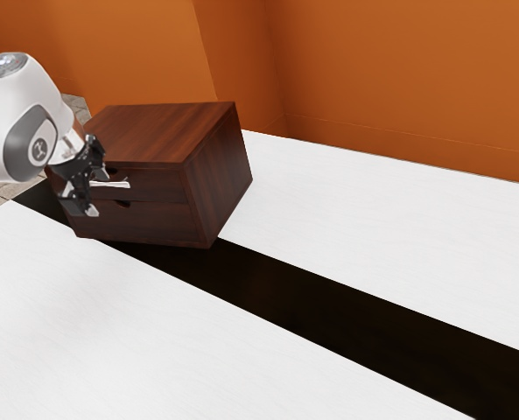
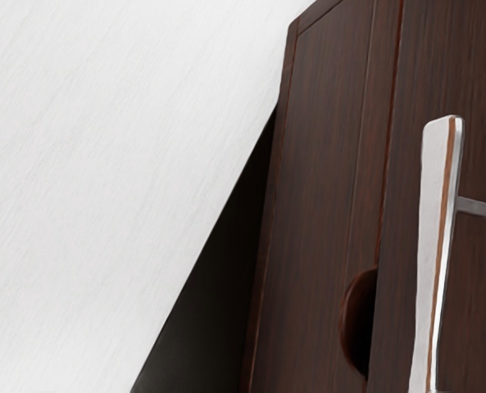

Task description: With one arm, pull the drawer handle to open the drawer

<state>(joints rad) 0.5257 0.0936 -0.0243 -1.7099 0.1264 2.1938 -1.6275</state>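
Observation:
A dark wooden cabinet [image 1: 167,131] stands at the exterior view's left, on the table's black strip. Its upper drawer front [image 1: 150,185] carries a silver bar handle [image 1: 115,185] and looks flush with the cabinet body. My black gripper [image 1: 86,185] is at the handle's free end, open, one finger above the bar and one below it. In the wrist view the handle [image 2: 436,246] stands close to my hand on the upper drawer front [image 2: 472,82]. Beside it is a lower front [image 2: 324,164] with a round finger notch [image 2: 359,319].
The white table [image 1: 347,219] spreads toward the exterior view's right, crossed by a black strip [image 1: 347,306]. Orange walls [image 1: 399,61] close the back. My white arm [image 1: 18,114] comes in at the upper left, beside the cabinet.

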